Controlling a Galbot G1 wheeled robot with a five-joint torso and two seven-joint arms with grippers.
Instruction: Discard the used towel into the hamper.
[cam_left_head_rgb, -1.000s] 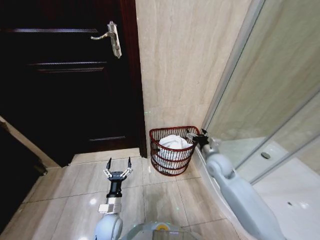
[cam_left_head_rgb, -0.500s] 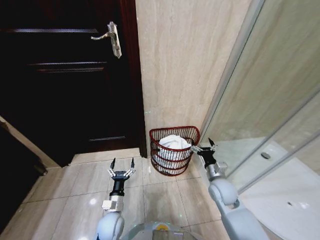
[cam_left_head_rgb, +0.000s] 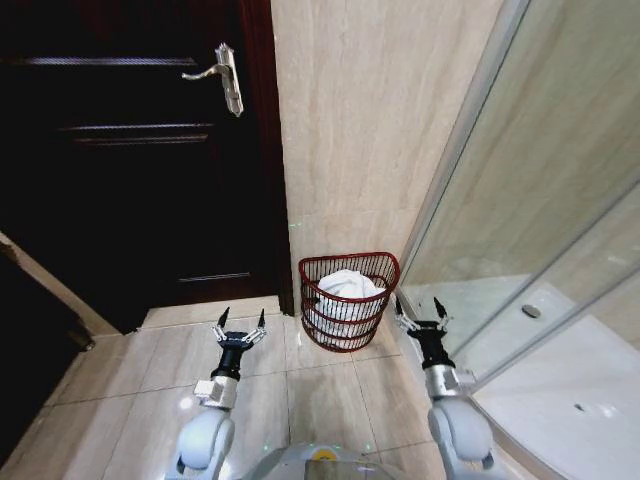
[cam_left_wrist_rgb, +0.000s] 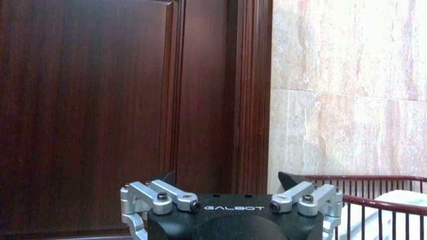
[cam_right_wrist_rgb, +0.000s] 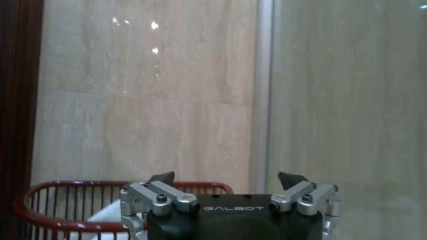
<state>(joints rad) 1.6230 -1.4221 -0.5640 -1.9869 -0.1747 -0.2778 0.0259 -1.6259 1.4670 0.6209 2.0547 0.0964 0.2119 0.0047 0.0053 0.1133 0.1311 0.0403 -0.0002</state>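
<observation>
White towel (cam_left_head_rgb: 347, 284) lies in the hamper (cam_left_head_rgb: 347, 300), beside the empty, spread right hand (cam_left_head_rgb: 419, 312)

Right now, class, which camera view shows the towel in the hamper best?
The head view: it looks down on the white towel heaped inside the hamper. Each wrist view catches just a white sliver behind the hamper's bars.

We are seeing the hamper (cam_left_head_rgb: 348, 315), a small dark red-brown wire basket with horizontal ribs and a rounded front, standing upright on the tiled floor (cam_left_head_rgb: 310, 390). Its flat back is sitting against the beige wall (cam_left_head_rgb: 360, 130), in the corner between the dark door frame (cam_left_head_rgb: 262, 150) and the glass shower panel (cam_left_head_rgb: 520, 180). The white towel (cam_left_head_rgb: 349, 284) is lying bunched inside it, mounding up near the rim.
</observation>
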